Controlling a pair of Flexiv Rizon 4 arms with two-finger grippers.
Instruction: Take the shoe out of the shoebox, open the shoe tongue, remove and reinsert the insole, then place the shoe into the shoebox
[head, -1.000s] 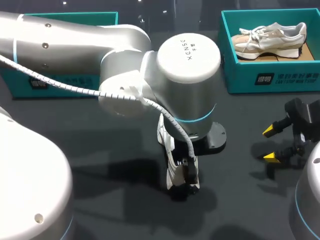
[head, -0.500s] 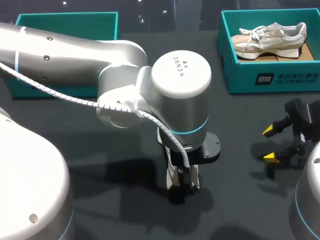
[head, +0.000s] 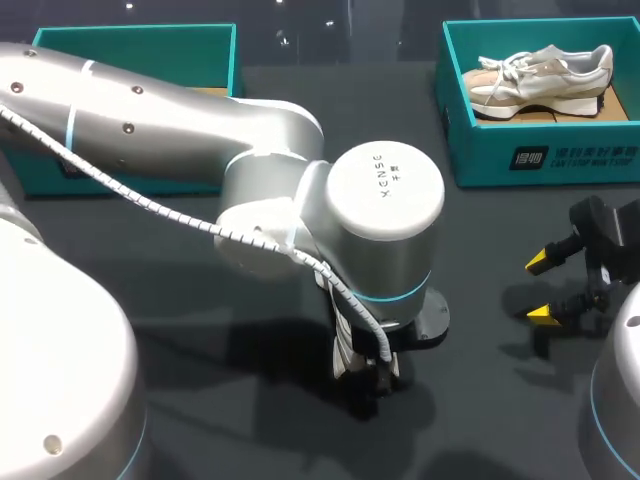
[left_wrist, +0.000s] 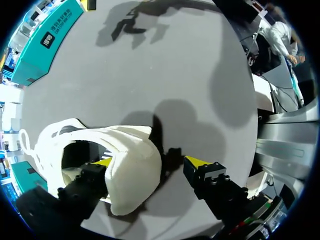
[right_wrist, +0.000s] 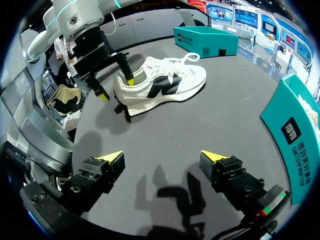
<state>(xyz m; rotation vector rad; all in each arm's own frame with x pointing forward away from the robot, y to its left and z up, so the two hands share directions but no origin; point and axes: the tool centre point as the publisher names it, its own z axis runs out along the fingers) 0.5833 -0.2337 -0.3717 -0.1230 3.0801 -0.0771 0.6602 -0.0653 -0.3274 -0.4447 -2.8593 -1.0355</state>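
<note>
In the head view the white shoe (head: 343, 348) stood near the middle of the dark table (head: 480, 410), out of its box and mostly hidden under the wrist of the left arm (head: 180, 130). The teal shoebox (head: 135, 38) lay open, well apart at the far left. A second teal box (head: 540, 155) at the far right held another sneaker (head: 540, 75). The right gripper (head: 543, 287) hovered at the right, spread wide and holding nothing. In the left wrist view the left gripper (left_wrist: 150, 162) straddled the heel: one yellow tip sat inside the shoe's opening while the other stood clear outside, so it was released, not clamped. The right wrist view showed the shoe upright on its sole with that same finger dipped in at the heel. Taking the shoe out looked done. Whether the tongue was opened or the insole had been handled could not be told. The return to the shoebox was left.
</note>
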